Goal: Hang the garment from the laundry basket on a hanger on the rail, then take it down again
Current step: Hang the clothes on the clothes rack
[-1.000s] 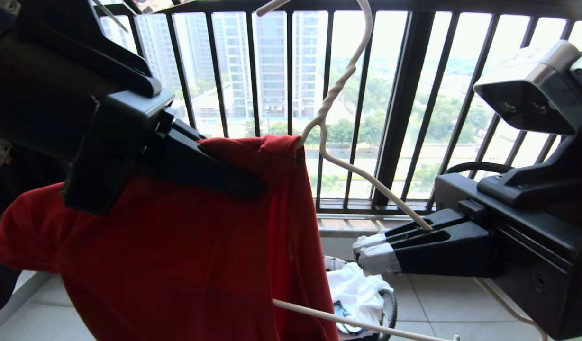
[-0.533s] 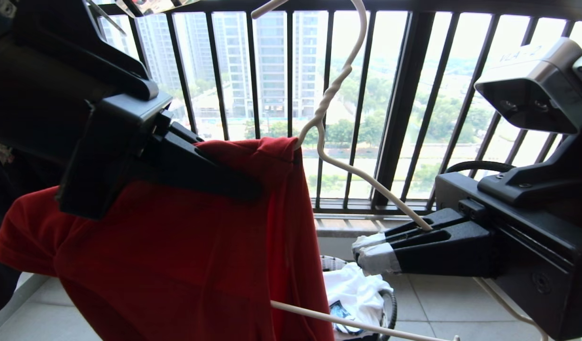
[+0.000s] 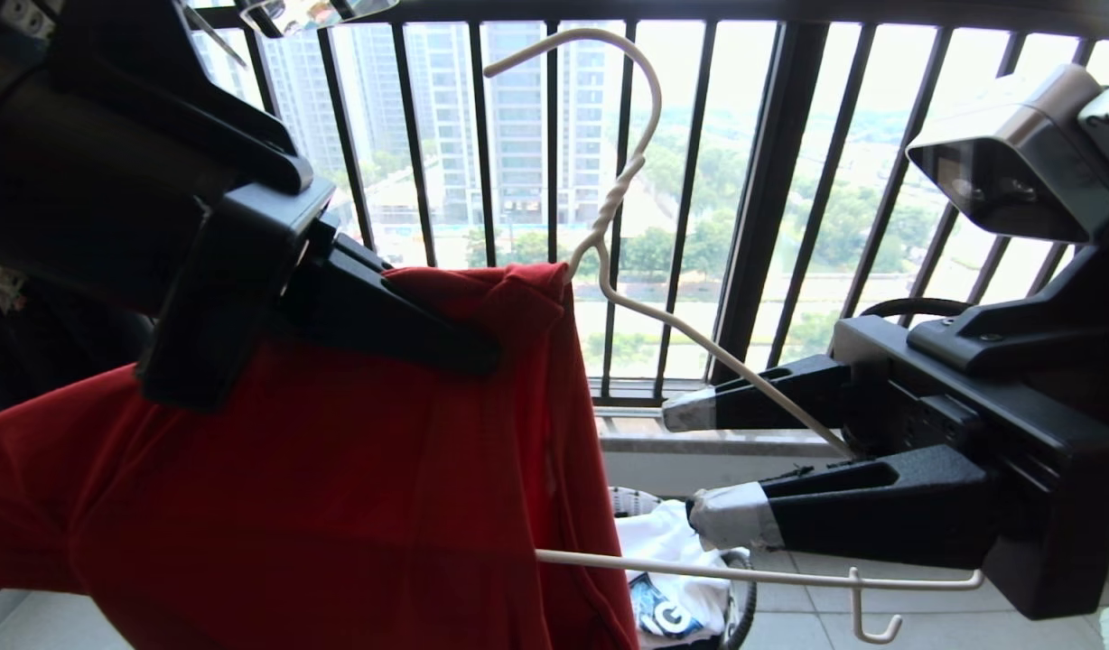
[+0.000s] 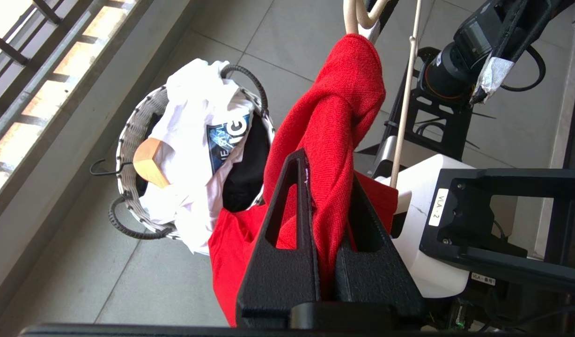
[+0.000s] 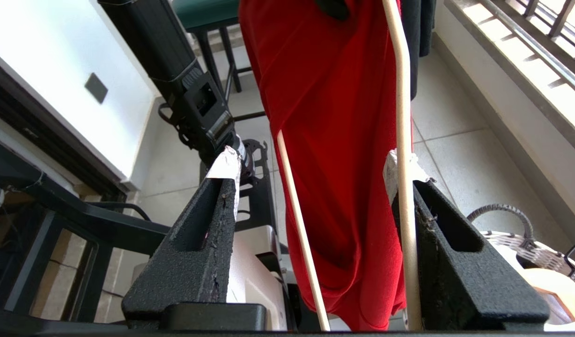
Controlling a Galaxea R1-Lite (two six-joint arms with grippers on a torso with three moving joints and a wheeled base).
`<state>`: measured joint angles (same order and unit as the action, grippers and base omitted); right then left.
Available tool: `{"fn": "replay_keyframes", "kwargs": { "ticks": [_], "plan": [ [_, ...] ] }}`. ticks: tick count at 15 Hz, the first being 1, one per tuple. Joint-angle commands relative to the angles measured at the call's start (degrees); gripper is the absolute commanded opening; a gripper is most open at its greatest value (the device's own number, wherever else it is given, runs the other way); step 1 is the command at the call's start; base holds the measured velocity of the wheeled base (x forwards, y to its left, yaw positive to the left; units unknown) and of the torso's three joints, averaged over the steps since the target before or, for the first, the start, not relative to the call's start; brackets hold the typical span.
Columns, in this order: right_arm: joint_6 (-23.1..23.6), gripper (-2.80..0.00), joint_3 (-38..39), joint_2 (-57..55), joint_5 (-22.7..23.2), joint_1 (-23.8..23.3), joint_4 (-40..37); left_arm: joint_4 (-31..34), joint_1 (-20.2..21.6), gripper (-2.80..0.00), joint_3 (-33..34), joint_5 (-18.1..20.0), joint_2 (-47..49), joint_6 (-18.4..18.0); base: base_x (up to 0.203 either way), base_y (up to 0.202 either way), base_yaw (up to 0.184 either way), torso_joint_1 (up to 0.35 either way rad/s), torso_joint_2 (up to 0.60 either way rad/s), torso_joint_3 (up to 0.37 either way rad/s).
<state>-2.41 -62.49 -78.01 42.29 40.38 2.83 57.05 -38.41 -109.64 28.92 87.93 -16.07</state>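
Garment of red cloth hung half on the hanger in the head view, draped over the hanger's left shoulder only, its collar bunched just below the twisted neck of the wire. The left gripper was clenched on the cloth near that collar. The right gripper had its jaws parted, the upper taped fingertip above the lower one, with the hanger's bare right arm running between them. The hook curved up in front of the window railing and rested on nothing visible. Below, the laundry basket stood on the tiled floor, holding a white T-shirt.

From the left wrist view, the black fingers pinched a twisted fold of red cloth, which trailed past the basket's rim. The basket also held a wooden hanger beside the white shirt.

From the right wrist view, the spread fingers stood well apart; the hanger's sloping arm lay against one taped tip, and its bottom bar passed through the gap, with red cloth hanging beyond.
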Motion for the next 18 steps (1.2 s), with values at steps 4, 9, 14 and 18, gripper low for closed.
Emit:
{"fn": "replay_keyframes", "kwargs": {
  "ticks": [4,9,14,18],
  "plan": [
    [-0.2,0.00,0.5,1.5,-2.9,-6.2,-0.3,-0.3,-0.1,-2.80,-0.3,-2.4,0.2,0.0,0.000,0.000,0.000,0.000,0.00,0.000],
    [-3.0,0.00,1.5,5.3,-2.9,-13.5,-0.6,-2.2,0.0,-2.80,0.0,-6.0,-0.4,0.7,0.000,0.000,0.000,0.000,0.00,0.000],
    [-9.9,-2.74,10.8,11.9,-4.4,-13.9,-0.7,-5.2,3.3,-2.80,1.1,-6.6,-1.6,3.7,0.000,0.000,0.000,0.000,0.00,0.000],
    [-15.5,-2.80,16.9,9.9,-7.0,-13.8,-0.5,-18.0,3.8,-2.80,12.5,-6.6,-4.5,8.5,0.000,0.000,0.000,0.000,0.00,0.000]
  ]
}}
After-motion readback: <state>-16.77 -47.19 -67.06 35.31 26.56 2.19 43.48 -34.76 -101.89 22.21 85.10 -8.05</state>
